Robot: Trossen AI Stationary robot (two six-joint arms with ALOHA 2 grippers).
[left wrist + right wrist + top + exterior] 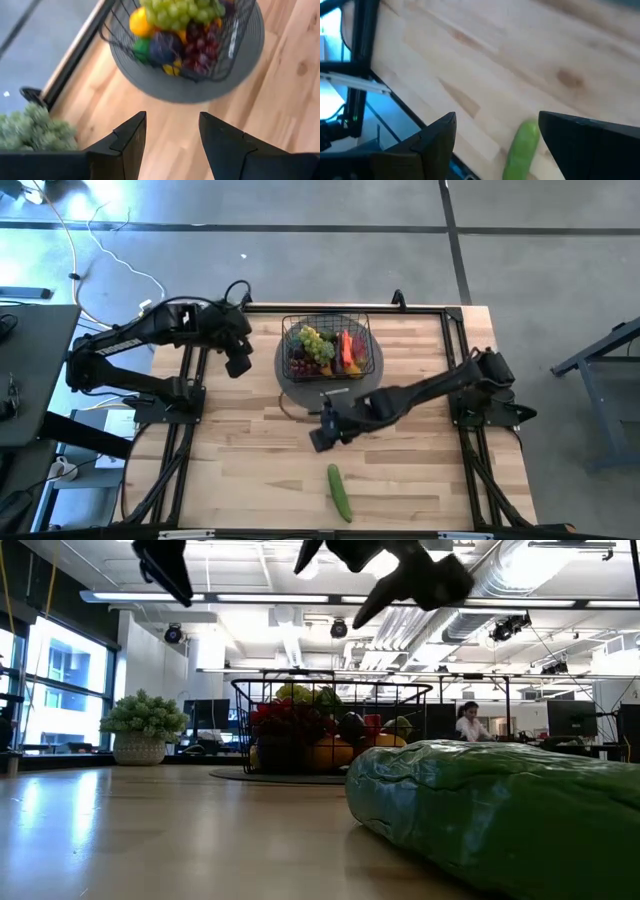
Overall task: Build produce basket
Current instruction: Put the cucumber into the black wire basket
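Green cucumber point(340, 492) lies alone on bench point(240, 450); we lower right tool point(322, 432), wide, empty, toward its middle; left tool point(238, 360) half-open, empty, beside basket point(326, 348).

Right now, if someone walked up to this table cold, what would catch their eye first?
Probably the basket heaped with colourful produce, sitting on a grey round disc at the table's far middle. Next, the lone cucumber lying near the front edge, with the open right gripper hovering between it and the basket.
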